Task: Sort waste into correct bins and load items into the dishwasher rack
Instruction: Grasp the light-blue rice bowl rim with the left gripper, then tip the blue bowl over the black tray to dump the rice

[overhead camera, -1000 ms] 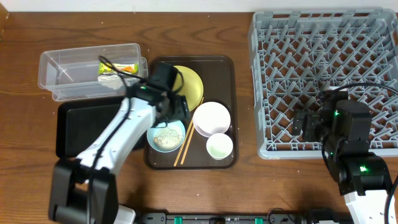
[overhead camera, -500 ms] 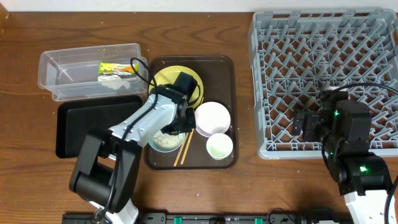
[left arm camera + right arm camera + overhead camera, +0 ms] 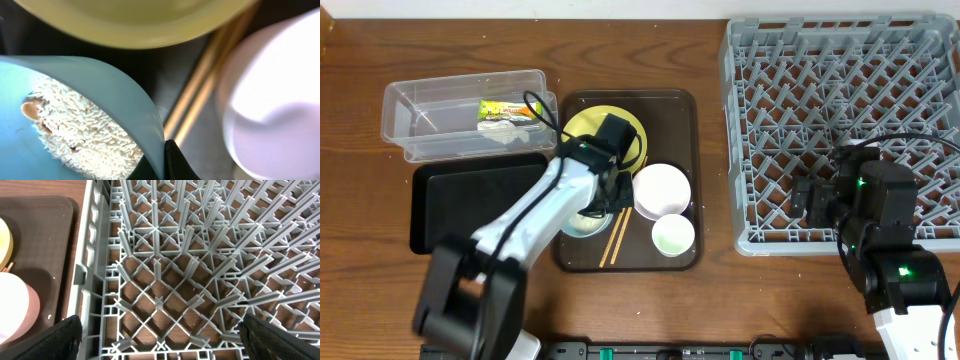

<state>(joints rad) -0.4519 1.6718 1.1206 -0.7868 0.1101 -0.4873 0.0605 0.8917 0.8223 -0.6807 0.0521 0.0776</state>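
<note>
Clear plastic tub at far left, snack wrapper lying inside it near its right end. Black tray just in front of the tub, the two touching or nearly so. Next right, brown serving tray carries the dishes. Left gripper is down over it, fingers pinched on the right rim of the light blue bowl, one finger inside, one outside. Rice grains heaped in that bowl. Yellow plate behind the bowl, partly under the arm. Wooden chopsticks lie between blue bowl and white bowl; small white cup sits just in front of the white bowl. Grey rack at right, nothing loaded in its visible cells. Right gripper hangs over the rack's front left corner, fingers spread wide, holding nothing.
</note>
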